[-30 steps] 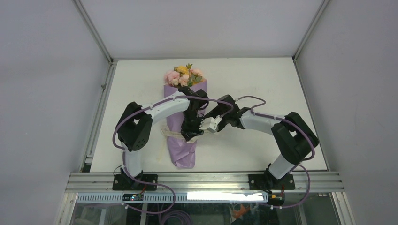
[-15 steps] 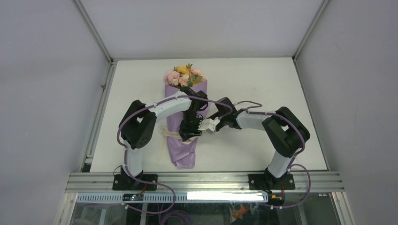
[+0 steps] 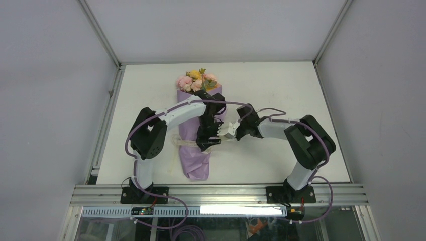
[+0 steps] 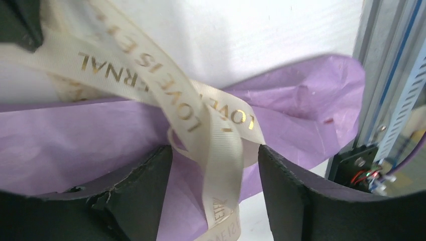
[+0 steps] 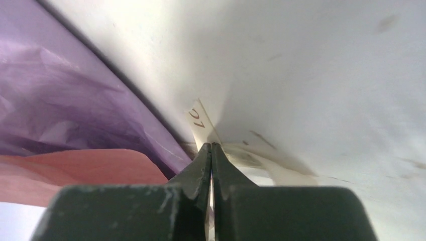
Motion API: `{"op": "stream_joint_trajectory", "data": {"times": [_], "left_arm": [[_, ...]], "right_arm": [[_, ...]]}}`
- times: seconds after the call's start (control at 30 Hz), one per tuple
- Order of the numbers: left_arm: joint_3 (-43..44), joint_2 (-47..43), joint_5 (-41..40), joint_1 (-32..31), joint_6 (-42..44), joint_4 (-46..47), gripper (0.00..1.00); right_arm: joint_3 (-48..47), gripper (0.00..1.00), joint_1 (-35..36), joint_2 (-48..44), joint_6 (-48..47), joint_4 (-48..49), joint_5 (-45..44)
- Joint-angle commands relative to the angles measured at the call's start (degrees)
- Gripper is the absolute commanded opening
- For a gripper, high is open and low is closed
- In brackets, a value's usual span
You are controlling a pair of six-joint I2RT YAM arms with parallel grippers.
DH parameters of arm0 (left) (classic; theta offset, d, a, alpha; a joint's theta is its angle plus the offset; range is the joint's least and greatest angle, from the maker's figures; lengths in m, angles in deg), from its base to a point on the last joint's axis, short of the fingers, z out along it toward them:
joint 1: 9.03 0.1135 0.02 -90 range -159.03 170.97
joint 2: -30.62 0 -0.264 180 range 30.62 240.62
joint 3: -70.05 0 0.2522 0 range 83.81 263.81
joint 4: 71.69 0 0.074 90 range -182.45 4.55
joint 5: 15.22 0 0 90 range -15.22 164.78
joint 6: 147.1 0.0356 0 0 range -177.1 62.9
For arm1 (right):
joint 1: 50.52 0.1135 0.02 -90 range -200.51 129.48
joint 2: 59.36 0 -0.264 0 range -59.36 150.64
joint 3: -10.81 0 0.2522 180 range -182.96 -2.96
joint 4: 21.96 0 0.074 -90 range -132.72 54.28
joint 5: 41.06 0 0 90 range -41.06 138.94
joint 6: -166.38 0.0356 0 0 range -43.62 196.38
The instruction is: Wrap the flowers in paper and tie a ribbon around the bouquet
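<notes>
The bouquet lies lengthwise on the white table, with the flowers [image 3: 196, 80] at the far end. Its lilac paper [image 3: 193, 161] narrows toward me. The cream ribbon [image 3: 177, 143] crosses its middle. My left gripper [image 3: 207, 143] hovers over that crossing. In the left wrist view it [image 4: 216, 168] stands open, and a gold-lettered ribbon [image 4: 221, 150] strand hangs loose between the black fingers [image 4: 135, 193] above the paper [image 4: 75, 140]. My right gripper [image 3: 220, 136] sits at the bouquet's right side. In the right wrist view it [image 5: 211, 148] is shut on the ribbon [image 5: 200, 120] end, beside the paper [image 5: 60, 100].
The paper's pink underside [image 5: 75, 170] shows low beside the right jaws. An aluminium rail [image 3: 221, 193] runs along the near edge and is close to the bouquet's tail [image 4: 387, 75]. The table [image 3: 281, 90] is fenced by enclosure walls on three sides.
My right gripper has closed on the ribbon end at the bouquet's right side. My left gripper has opened, letting the strand hang loose. Both arms shifted slightly.
</notes>
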Motion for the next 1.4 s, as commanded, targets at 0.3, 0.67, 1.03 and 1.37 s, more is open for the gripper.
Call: {"op": "stream_joint_trajectory", "data": {"times": [0.3, 0.67, 1.03, 1.37], "left_arm": [[7.1, 3.1, 3.7, -3.2, -9.8, 3.0, 0.90], [5.3, 6.8, -4.4, -6.3, -15.4, 10.0, 0.72], [3.8, 5.4, -3.1, -6.1, -15.6, 13.1, 0.00], [1.2, -0.1, -3.5, -5.1, -16.4, 21.9, 0.00]], "right_arm": [[2.2, 0.00, -5.6, -11.0, -10.6, -10.3, -5.9], [4.5, 0.14, -11.7, -17.1, -18.2, -12.6, -0.8], [3.0, 0.26, -14.4, -12.9, -22.6, -7.5, 9.7], [1.7, 0.50, -15.6, -6.7, -22.2, -2.6, 10.7]]}}
